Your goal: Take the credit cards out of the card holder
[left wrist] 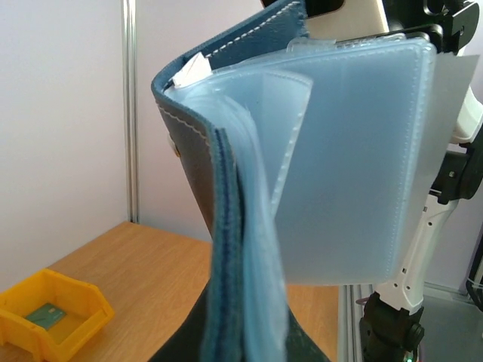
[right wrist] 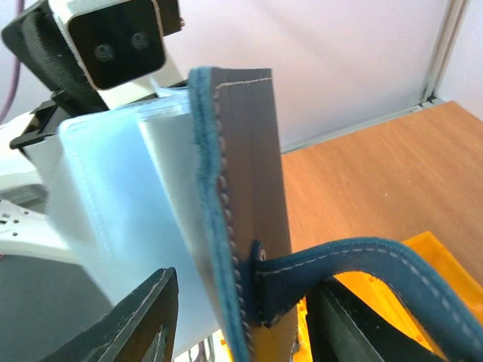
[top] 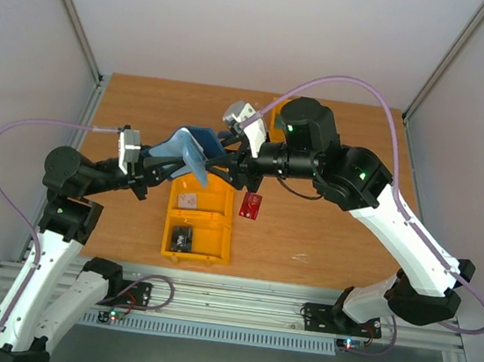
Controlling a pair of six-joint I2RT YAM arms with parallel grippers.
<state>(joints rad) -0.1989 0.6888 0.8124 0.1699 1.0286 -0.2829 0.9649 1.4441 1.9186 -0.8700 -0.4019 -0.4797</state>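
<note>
The card holder (top: 191, 147) hangs open in the air above the middle of the table, a navy wallet with pale blue clear pockets (left wrist: 339, 151). My left gripper (top: 164, 164) is shut on the open edge of one cover and its pockets from the left. My right gripper (top: 219, 162) stands open astride the holder's far cover (right wrist: 249, 166). One finger (right wrist: 139, 320) is on the pocket side and the other (right wrist: 355, 324) is under the navy closure strap (right wrist: 355, 256); neither touches. One red credit card (top: 251, 205) lies on the table right of the yellow bin. No card shows in the pockets.
A yellow bin (top: 207, 252) sits below the grippers, with a pale card (top: 188, 199) and a dark item (top: 182, 238) in it. A second yellow bin (top: 276, 119) stands at the back, partly behind the right arm. It shows in the left wrist view as bin (left wrist: 83, 302) holding a teal card (left wrist: 47, 314).
</note>
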